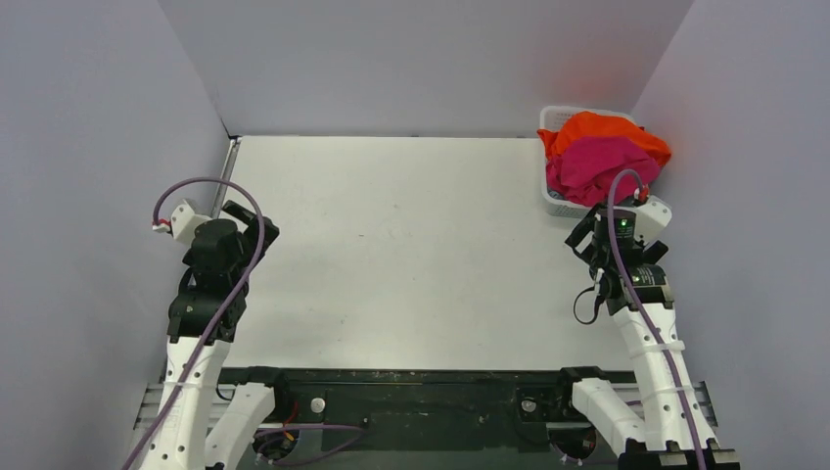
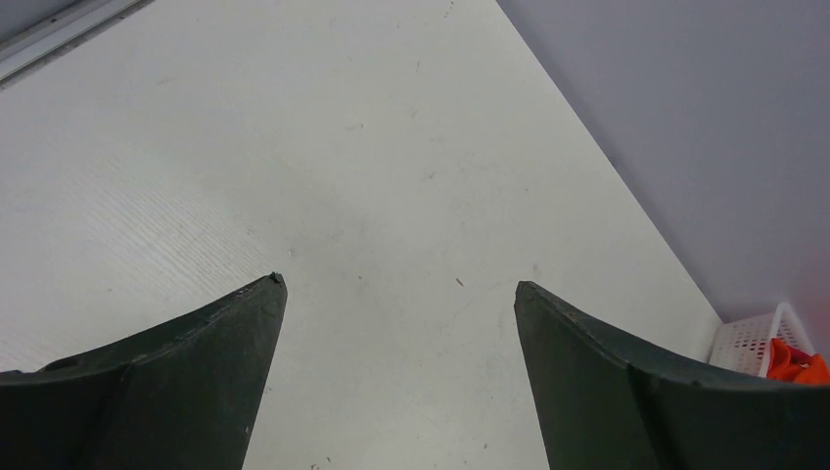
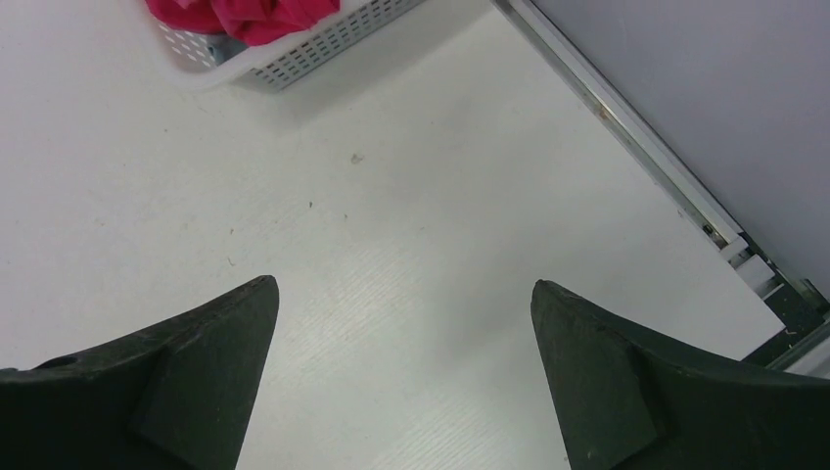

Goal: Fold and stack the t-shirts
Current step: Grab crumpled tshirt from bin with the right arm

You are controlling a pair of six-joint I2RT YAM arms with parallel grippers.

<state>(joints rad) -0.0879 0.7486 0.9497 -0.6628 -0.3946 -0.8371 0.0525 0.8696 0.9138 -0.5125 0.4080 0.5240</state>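
A magenta-pink t-shirt point(image 1: 595, 166) lies crumpled on top of a bright orange t-shirt point(image 1: 597, 130) in a white lattice basket point(image 1: 554, 201) at the far right of the table. The pink shirt also shows in the right wrist view point(image 3: 245, 18), with a bit of blue-grey cloth point(image 3: 223, 45) under it. The orange shirt shows small in the left wrist view point(image 2: 795, 362). My right gripper point(image 1: 587, 235) is open and empty just in front of the basket. My left gripper point(image 1: 256, 227) is open and empty at the left side of the table.
The white table point(image 1: 411, 255) is walled by grey panels on three sides. A metal rail point(image 1: 227, 171) runs along the left wall, and another rail point(image 3: 646, 147) along the right wall. The basket also shows in the left wrist view point(image 2: 749, 343) and in the right wrist view point(image 3: 323, 44).
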